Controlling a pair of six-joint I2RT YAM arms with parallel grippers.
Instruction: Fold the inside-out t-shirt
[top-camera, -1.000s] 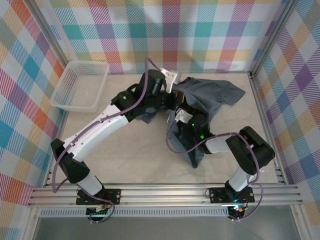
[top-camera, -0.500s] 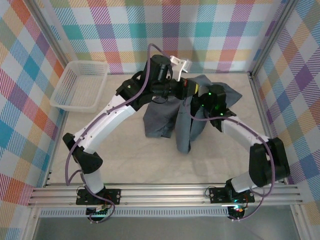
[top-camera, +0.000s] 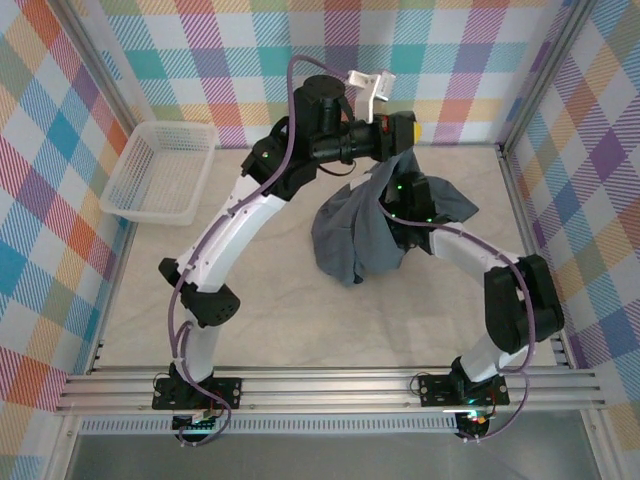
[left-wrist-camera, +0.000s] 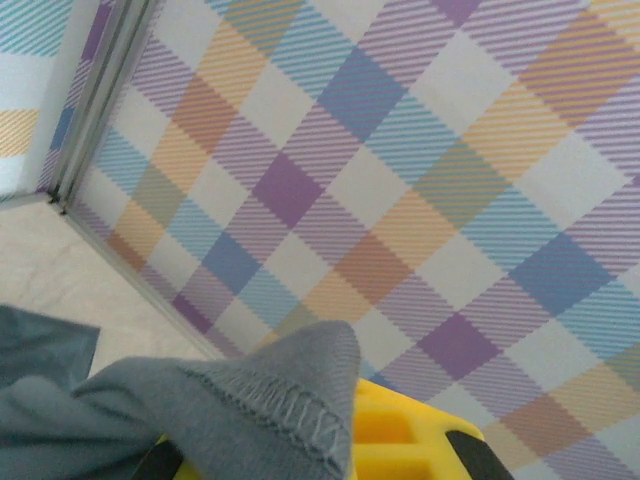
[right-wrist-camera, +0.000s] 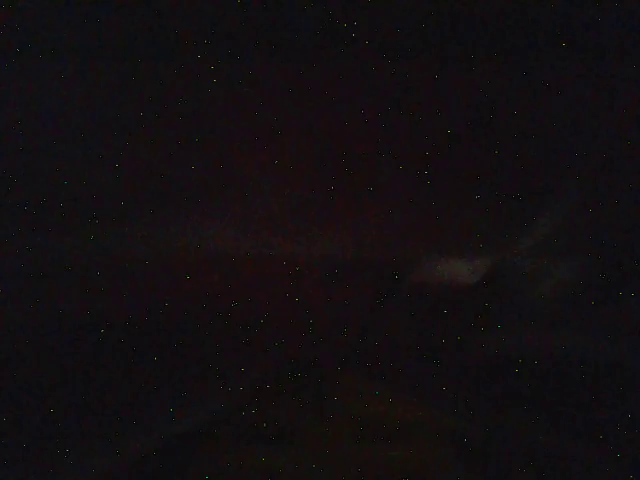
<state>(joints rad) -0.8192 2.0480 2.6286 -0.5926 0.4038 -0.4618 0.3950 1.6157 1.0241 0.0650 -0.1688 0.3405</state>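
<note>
Near rail: both arm bases bolted at the front edge of the beige desk (top-camera: 270, 320), left arm on the left.
Right arm: bends up from its base and reaches back to the middle of the desk, its wrist pushed into the cloth.
Right pincer (top-camera: 404, 204): pressed together; folds cover the tips, so I cannot tell whether cloth is caught between them.
Right wrist view: almost black, one faint pale smear, no detail to read.
Inside-out t-shirt (top-camera: 355, 235): dark slate-grey, bunched at mid-desk; its lower part rests on the desk and a narrow neck of cloth rises to the left pincer.
Left pincer (top-camera: 402, 132): yellow, raised near the back wall, pinching the top of the t-shirt.
Left wrist view: close up, a stitched hem of the t-shirt (left-wrist-camera: 250, 410) drapes over the yellow pincer (left-wrist-camera: 400, 445), a seam the top view is too far away to show.
White mesh basket (top-camera: 160, 172): far left corner of the desk, well apart from the t-shirt.
Plaid wall (top-camera: 250, 70): behind everything; pastel checks (left-wrist-camera: 400, 200) behind the hem in the left wrist view.
</note>
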